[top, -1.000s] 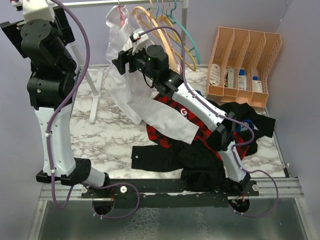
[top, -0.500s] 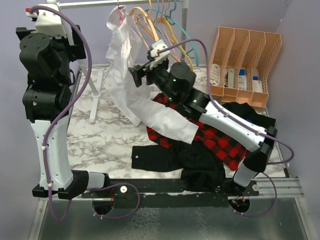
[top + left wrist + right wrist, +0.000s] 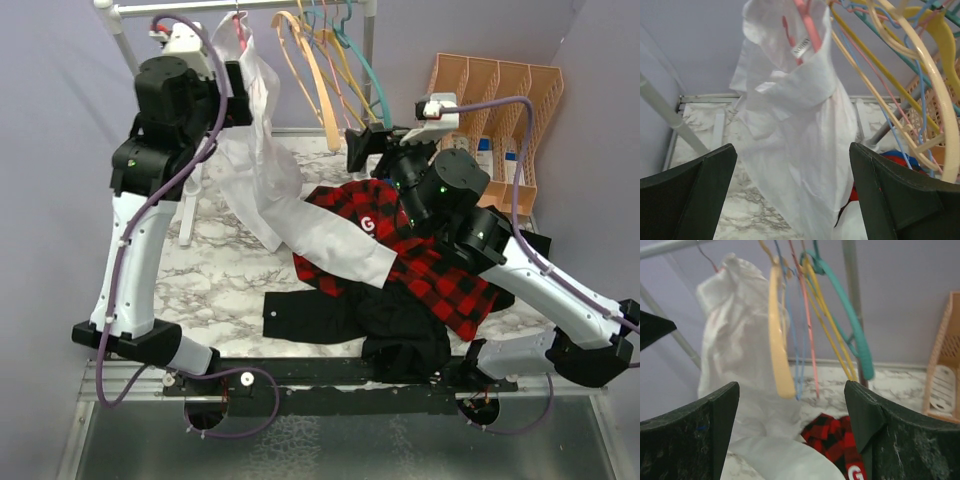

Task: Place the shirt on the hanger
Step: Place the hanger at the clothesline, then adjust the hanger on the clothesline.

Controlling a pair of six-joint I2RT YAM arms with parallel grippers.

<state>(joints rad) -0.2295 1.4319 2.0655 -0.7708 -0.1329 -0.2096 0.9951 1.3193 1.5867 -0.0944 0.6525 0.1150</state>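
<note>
Hanging: shirt (image 3: 805, 140) draped over hanger (image 3: 810, 27) | hanger mostly hidden inside collar

Shirt (image 3: 735, 340), seemingly on rail (image 3: 670, 246), beside hangers (image 3: 780, 360)

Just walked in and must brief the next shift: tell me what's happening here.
Two robot arms are putting a white shirt on a pink hanger on the rail. The shirt hangs from it by the collar, one end trailing onto the red-and-black plaid shirt below. Both hands are open and empty: the left hand faces the shirt, the right hand the spare hangers.
</note>
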